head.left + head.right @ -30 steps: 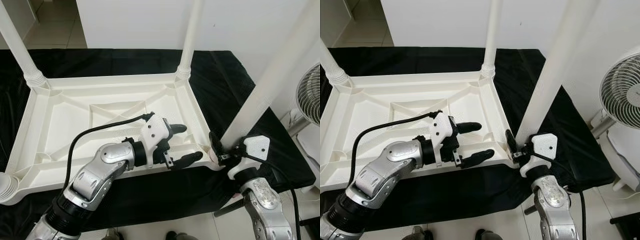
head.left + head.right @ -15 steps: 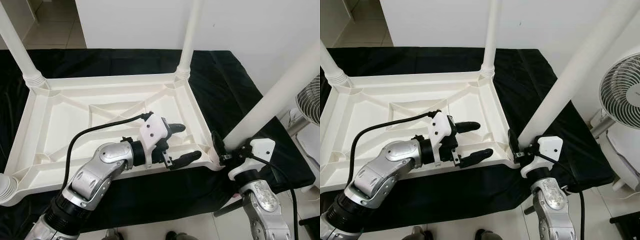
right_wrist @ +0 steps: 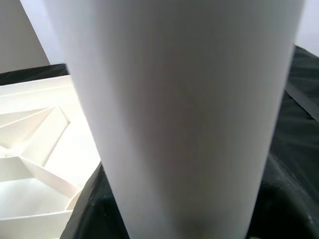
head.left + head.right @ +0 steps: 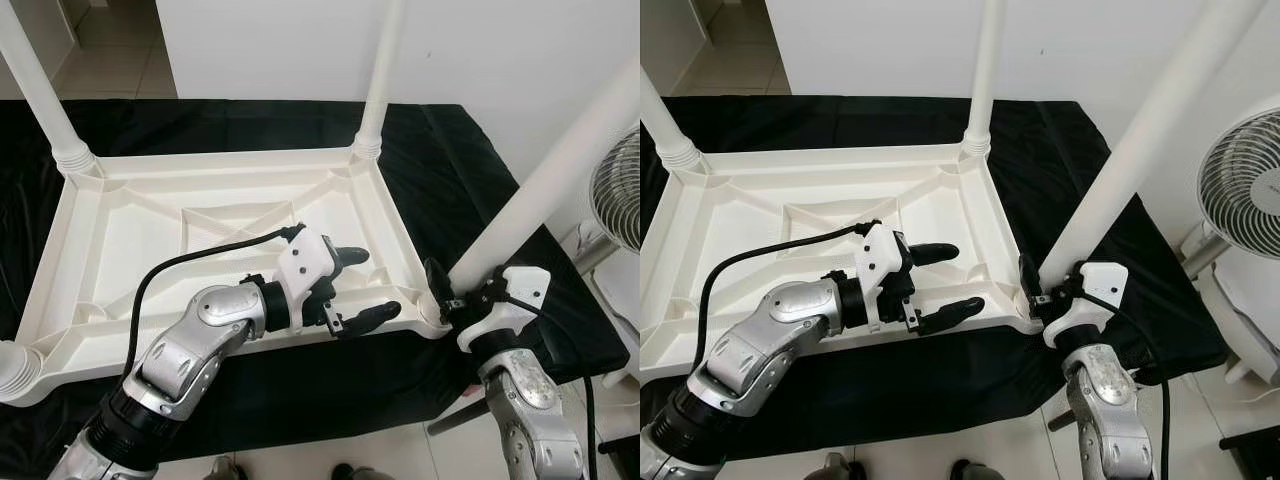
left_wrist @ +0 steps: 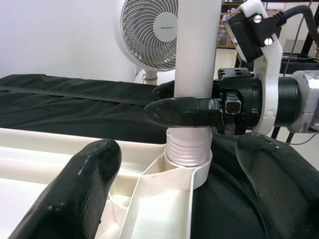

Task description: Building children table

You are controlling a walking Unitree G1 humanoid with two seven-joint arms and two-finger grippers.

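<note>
The white plastic tabletop (image 4: pixel 130 235) lies upside down on a black cloth. Two legs stand in its far corners: one far left (image 4: pixel 40 90), one far right (image 4: pixel 380 70). A third white leg (image 4: pixel 560 160) leans up and to the right from the near right corner socket (image 5: pixel 187 159). My right gripper (image 4: pixel 455 295) is shut on this leg just above its threaded base, and the leg (image 3: pixel 184 109) runs across the right wrist view. My left gripper (image 4: pixel 372 282) hovers open over the near right rim, a short way left of that socket, its fingers (image 5: pixel 84 184) wide apart.
A white fan (image 4: pixel 620 195) stands on the floor to the right of the table. A white ribbed piece (image 4: pixel 15 365) sits at the tabletop's near left corner. Black cloth (image 4: pixel 470 170) covers the surface around the tabletop. A white wall rises behind.
The held leg has tipped further to the right, then came back a little, and my right wrist turned with it. My left gripper has stayed nearly still, open.
</note>
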